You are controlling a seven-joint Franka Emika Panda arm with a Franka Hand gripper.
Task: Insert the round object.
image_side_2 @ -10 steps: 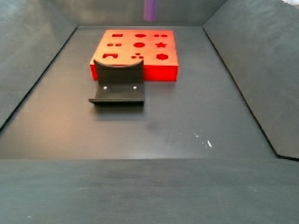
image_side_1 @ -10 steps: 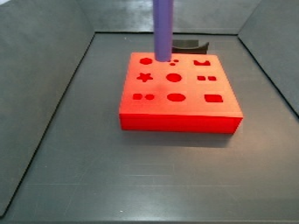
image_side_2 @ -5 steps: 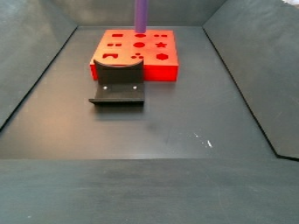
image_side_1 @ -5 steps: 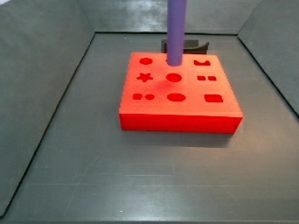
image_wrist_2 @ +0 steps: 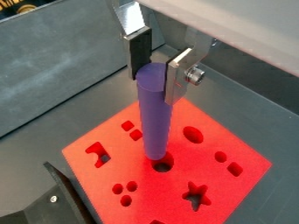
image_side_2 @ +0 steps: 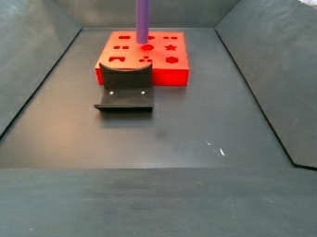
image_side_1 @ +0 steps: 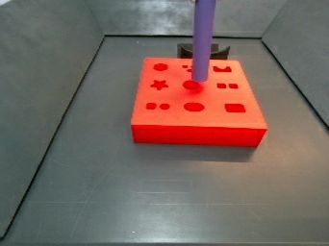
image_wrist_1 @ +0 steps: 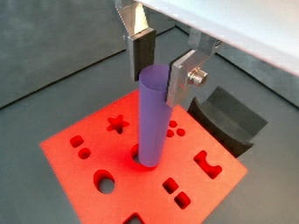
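The round object, a long purple cylinder (image_wrist_1: 151, 114), stands upright in my gripper (image_wrist_1: 159, 80), which is shut on its top end; it shows the same way in the other wrist view (image_wrist_2: 156, 122), gripper (image_wrist_2: 156, 83). Its lower end hangs just above the red block, beside a round hole and not in it. In both side views only the cylinder (image_side_1: 201, 43) (image_side_2: 143, 20) shows, coming down from above towards the block (image_side_1: 193, 127) (image_side_2: 168, 76). The gripper itself is out of frame there.
The block's top has several shaped holes: star, circles, squares. The dark fixture (image_side_2: 124, 96) stands right against one side of the block; it also shows in a side view (image_side_1: 216, 49) and both wrist views (image_wrist_1: 229, 120) (image_wrist_2: 65, 199). Grey bin walls enclose the floor.
The cylinder has moved sideways across the block's top and come down, from near the block's edge to beside the round hole in the middle row.
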